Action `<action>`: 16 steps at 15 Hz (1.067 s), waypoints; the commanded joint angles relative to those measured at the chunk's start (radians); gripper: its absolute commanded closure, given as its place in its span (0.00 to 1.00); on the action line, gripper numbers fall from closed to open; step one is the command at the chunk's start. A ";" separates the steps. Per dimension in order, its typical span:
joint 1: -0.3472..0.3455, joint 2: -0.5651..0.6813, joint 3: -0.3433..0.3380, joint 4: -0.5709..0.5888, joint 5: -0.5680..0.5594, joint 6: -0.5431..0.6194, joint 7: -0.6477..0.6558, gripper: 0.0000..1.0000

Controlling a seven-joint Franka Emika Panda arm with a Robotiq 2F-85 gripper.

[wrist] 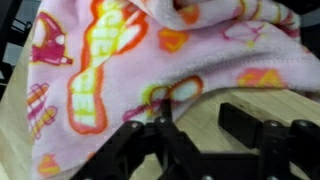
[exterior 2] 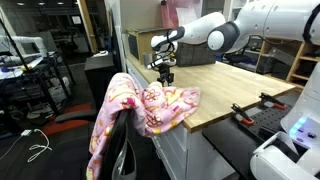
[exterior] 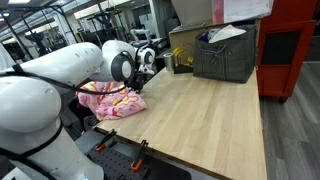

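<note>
White arm (exterior: 30,110) segments fill the near corner of an exterior view. Beyond them the gripper (exterior: 141,78) points down at the table (exterior: 205,115), just at the edge of a pink patterned blanket (exterior: 108,101). The blanket lies bunched on the table corner. A grey fabric bag (exterior: 225,55) stands well apart at the far end.

In an exterior view from the opposite side, the blanket (exterior 2: 150,105) is the nearest item. It spills over the table (exterior 2: 235,85) edge and drapes onto a chair (exterior 2: 118,150). The gripper (exterior 2: 165,74) hangs low over the rim of the blanket that lies on the table. Contact cannot be confirmed from here.

The wrist view shows the gripper (wrist: 195,118) with its jaws partly apart. Bare wood of the table (wrist: 15,125) shows in the gap. A fold of the blanket (wrist: 150,50) reaches one finger (wrist: 160,125); nothing is clamped between the jaws.

Judged step: the approach to the blanket edge, with the grasp not yet secured. The next move calls for getting cloth fully between both fingers, then closing firmly. A thin fold at one fingertip is likely to slip out
</note>
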 commanded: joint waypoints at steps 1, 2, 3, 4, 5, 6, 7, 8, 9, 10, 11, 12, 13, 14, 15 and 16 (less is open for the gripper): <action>-0.029 0.000 0.016 -0.034 -0.008 -0.113 -0.014 0.78; -0.033 0.001 0.020 -0.036 -0.006 -0.150 -0.030 0.84; -0.033 0.001 0.028 -0.036 -0.005 -0.195 -0.060 0.93; -0.028 0.001 0.036 -0.033 -0.006 -0.238 -0.103 0.99; -0.019 0.001 0.042 -0.029 -0.005 -0.268 -0.136 1.00; -0.006 0.001 0.050 -0.022 -0.003 -0.297 -0.170 1.00; 0.009 0.001 0.060 -0.018 0.000 -0.323 -0.198 1.00; 0.025 0.001 0.071 -0.016 0.004 -0.341 -0.225 1.00; 0.043 0.001 0.083 -0.010 0.008 -0.361 -0.250 1.00; 0.065 0.000 0.096 -0.005 0.013 -0.375 -0.274 1.00; 0.083 0.000 0.109 0.006 0.018 -0.397 -0.298 1.00; 0.105 0.000 0.120 0.013 0.021 -0.416 -0.323 1.00; 0.123 -0.001 0.130 0.024 0.024 -0.439 -0.348 1.00; 0.143 -0.001 0.138 0.029 0.024 -0.461 -0.378 1.00; 0.159 -0.002 0.145 0.039 0.026 -0.486 -0.400 1.00; 0.174 -0.003 0.143 0.046 0.025 -0.496 -0.404 1.00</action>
